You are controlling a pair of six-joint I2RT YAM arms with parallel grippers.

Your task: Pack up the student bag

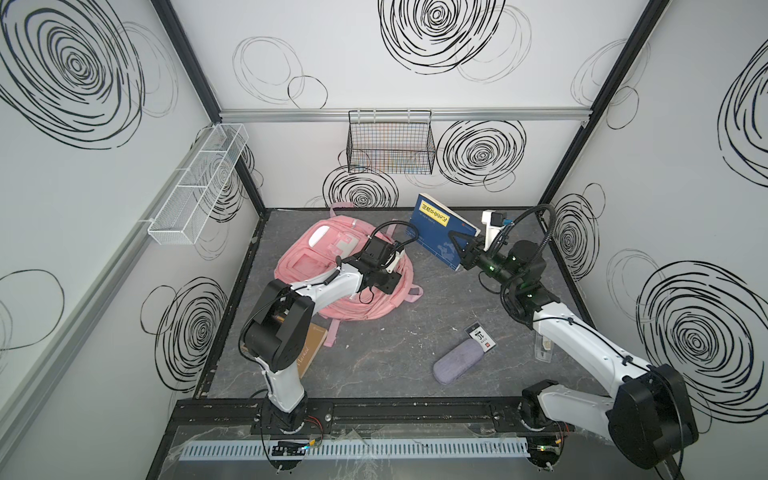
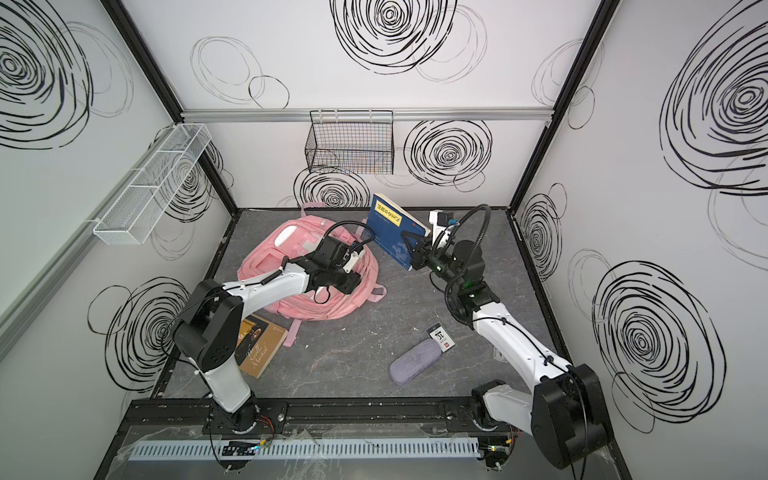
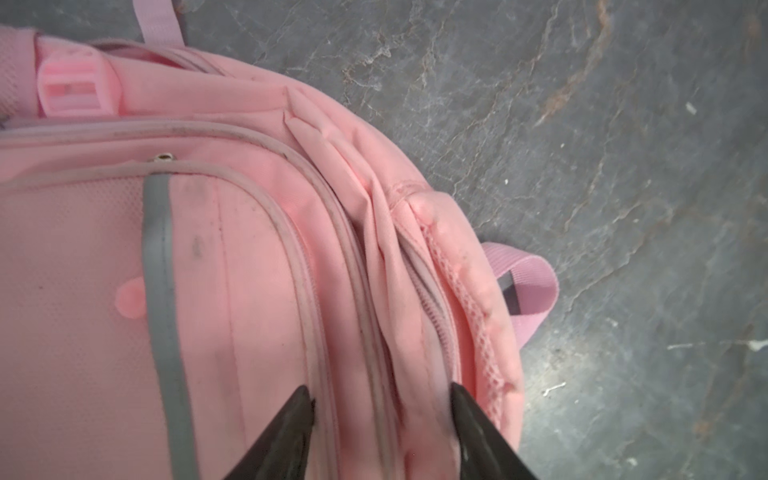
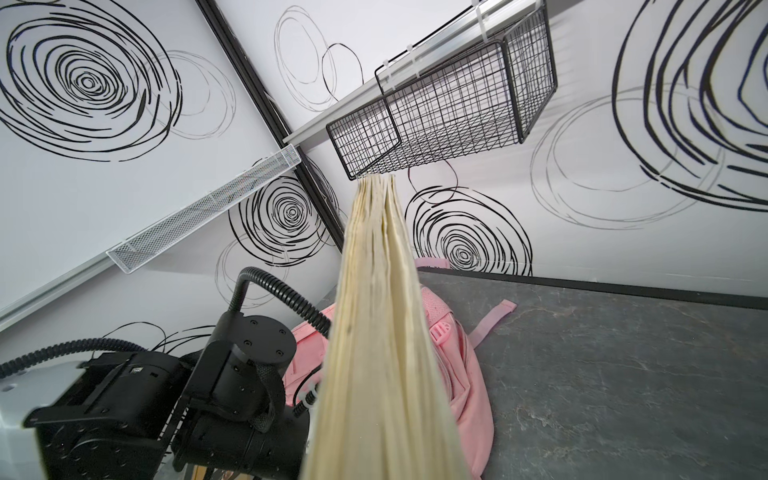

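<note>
The left pincer (image 3: 381, 390) rests on the bag (image 3: 232, 249), jaws partly apart and astride the fabric folds beside a zip line. Whether they have pinched the fabric cannot be told. This contact point is on the end of the bag that faces the right arm. The right pincer (image 1: 460, 249) is clamped on the book (image 1: 436, 228), which it holds tilted above the counter (image 1: 374, 353). From the book, the bag lies to the left and lower, flat on the counter with its front up and its long axis running roughly left to right. The left arm is nearer the bag. Judged from this layout, the book must travel leftward to the seam once an opening is made there.
</note>
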